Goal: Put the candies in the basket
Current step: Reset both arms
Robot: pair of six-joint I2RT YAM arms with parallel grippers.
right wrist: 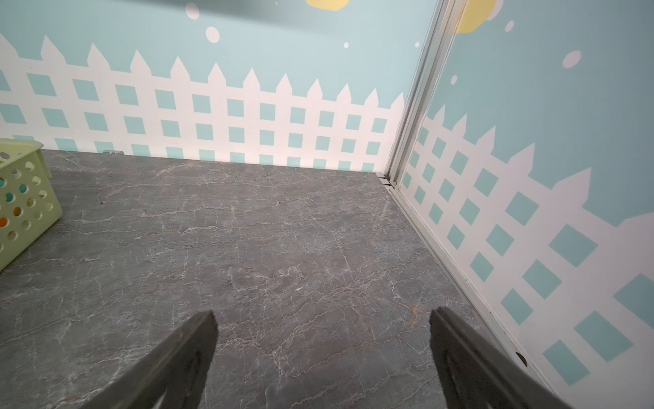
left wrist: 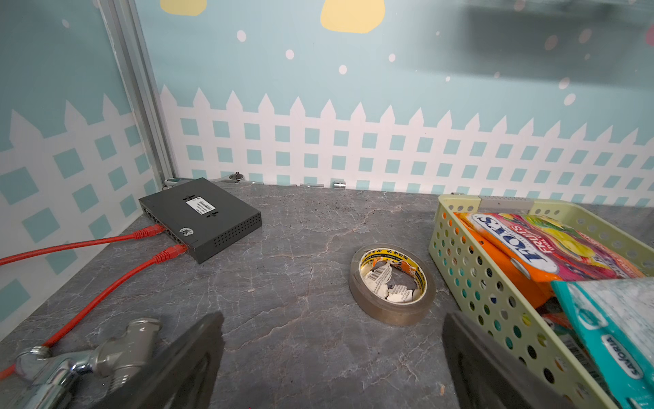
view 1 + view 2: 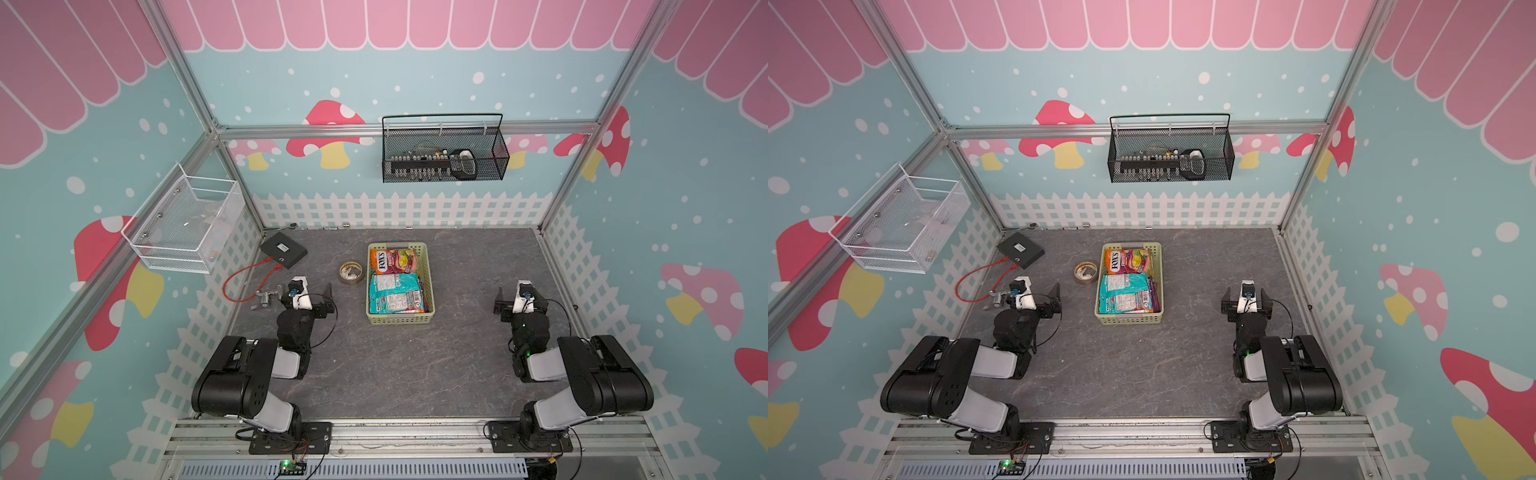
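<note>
Top views, both: the pale green perforated basket (image 3: pixel 429 286) (image 3: pixel 1128 319) stands mid-table on the grey marbled tabletop (image 3: pixel 395 365). Two candy bags lie flat inside it. An orange FOX'S bag (image 3: pixel 392 259) is at the far end and a teal bag (image 3: pixel 395 293) at the near end, its far edge lying over the orange one. A tape roll (image 3: pixel 351 272) lies near the basket's left wall, not touching it. The left gripper (image 3: pixel 306 291) hovers left of the basket, jaws spread wide, nothing between them. The right gripper (image 3: pixel 519 296) sits well to the basket's right, jaws equally wide and empty. A black network switch (image 3: pixel 283 249) occupies the far left corner.

Left wrist view: the left gripper (image 2: pixel 331 318) shows both fingers far apart with only tabletop between. The tape roll (image 2: pixel 391 283) lies ahead. The basket (image 2: pixel 460 255) runs just beside one finger, with the orange FOX'S bag (image 2: pixel 552 248) and teal bag (image 2: pixel 608 318) inside. Red cables (image 2: pixel 147 232) plug into the network switch (image 2: pixel 200 217). A metal fitting (image 2: pixel 116 354) lies by the other finger.

Right wrist view: the right gripper (image 1: pixel 322 313) is spread wide over the tabletop. One basket (image 1: pixel 24 198) corner shows, well apart from the fingers.
</note>
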